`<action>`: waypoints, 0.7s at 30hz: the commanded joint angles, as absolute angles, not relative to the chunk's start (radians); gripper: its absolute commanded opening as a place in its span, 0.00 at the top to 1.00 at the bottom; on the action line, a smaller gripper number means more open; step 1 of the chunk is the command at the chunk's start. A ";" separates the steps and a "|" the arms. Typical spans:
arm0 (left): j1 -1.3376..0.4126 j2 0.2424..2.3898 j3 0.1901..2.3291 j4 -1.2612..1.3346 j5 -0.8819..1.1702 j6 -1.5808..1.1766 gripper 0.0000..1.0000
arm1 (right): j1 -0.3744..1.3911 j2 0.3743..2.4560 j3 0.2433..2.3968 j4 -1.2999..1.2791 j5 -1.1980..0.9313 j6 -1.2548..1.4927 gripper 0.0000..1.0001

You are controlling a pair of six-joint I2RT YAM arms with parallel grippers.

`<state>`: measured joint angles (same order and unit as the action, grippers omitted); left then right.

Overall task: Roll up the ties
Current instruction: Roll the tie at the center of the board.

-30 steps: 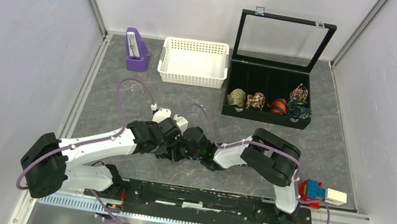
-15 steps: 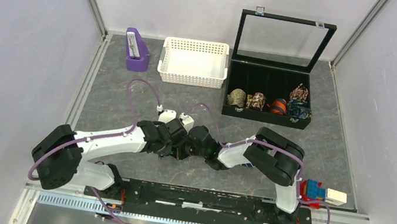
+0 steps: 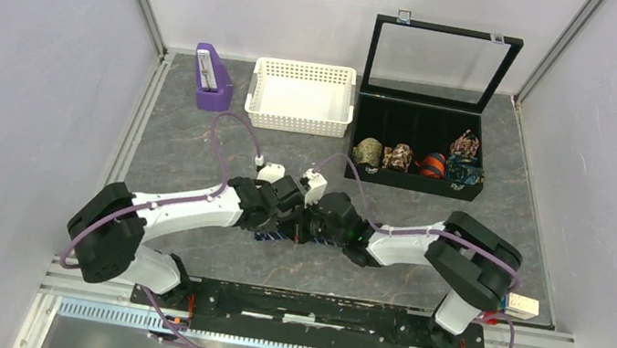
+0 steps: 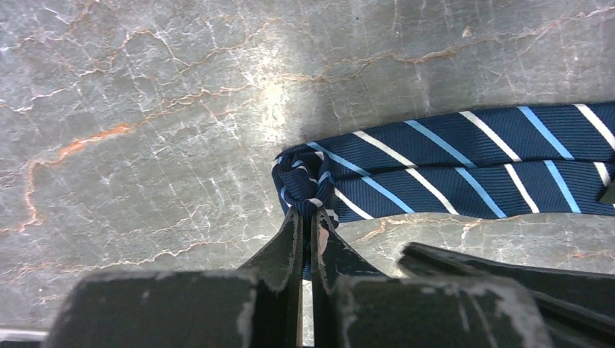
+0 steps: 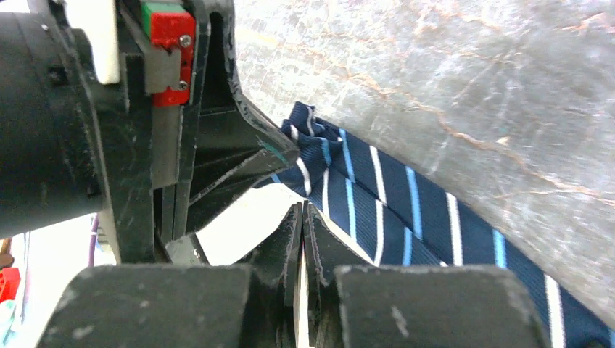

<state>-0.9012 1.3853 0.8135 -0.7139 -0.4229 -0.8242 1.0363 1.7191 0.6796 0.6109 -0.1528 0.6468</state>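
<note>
Within the last second the left arm [image 3: 189,208] had moved right over the grey table, and the right arm [image 3: 410,238] had lifted and drawn back to the right. The striped navy necktie [image 4: 464,170] lay flat beneath them. The left gripper [image 4: 308,217] pinched its folded end. The right gripper [image 5: 302,212], fingers pressed together, was raised clear of that same end. Rolling had probably only just begun.

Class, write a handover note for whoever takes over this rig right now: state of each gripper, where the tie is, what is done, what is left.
Left gripper: shut on the tie, at its bunched end.
Right gripper: shut, tips raised clear of that same end.
Tie: lying flat on the table between the arms.
Done: end gathered.
To do: roll the rest into a coil.
</note>
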 commanded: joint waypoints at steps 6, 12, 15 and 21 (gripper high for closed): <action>-0.915 1.442 0.935 -0.903 -0.558 -0.766 0.98 | 0.976 1.601 0.575 0.577 -0.112 0.611 0.93; -0.923 1.529 1.007 -1.008 -0.612 -0.753 0.98 | 0.933 1.540 0.516 0.559 -0.087 0.609 0.93; -0.930 1.581 1.031 -1.019 -0.618 -0.746 0.98 | 0.923 1.511 0.494 0.544 -0.074 0.605 0.93; -0.961 1.664 1.098 -1.021 -0.607 -0.742 0.98 | 0.907 1.425 0.442 0.508 -0.012 0.600 0.93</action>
<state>-0.9367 1.6310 1.0306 -0.9955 -0.5751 -0.7723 0.9154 1.4960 0.4736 0.5228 -0.0765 0.6216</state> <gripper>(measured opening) 0.053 0.070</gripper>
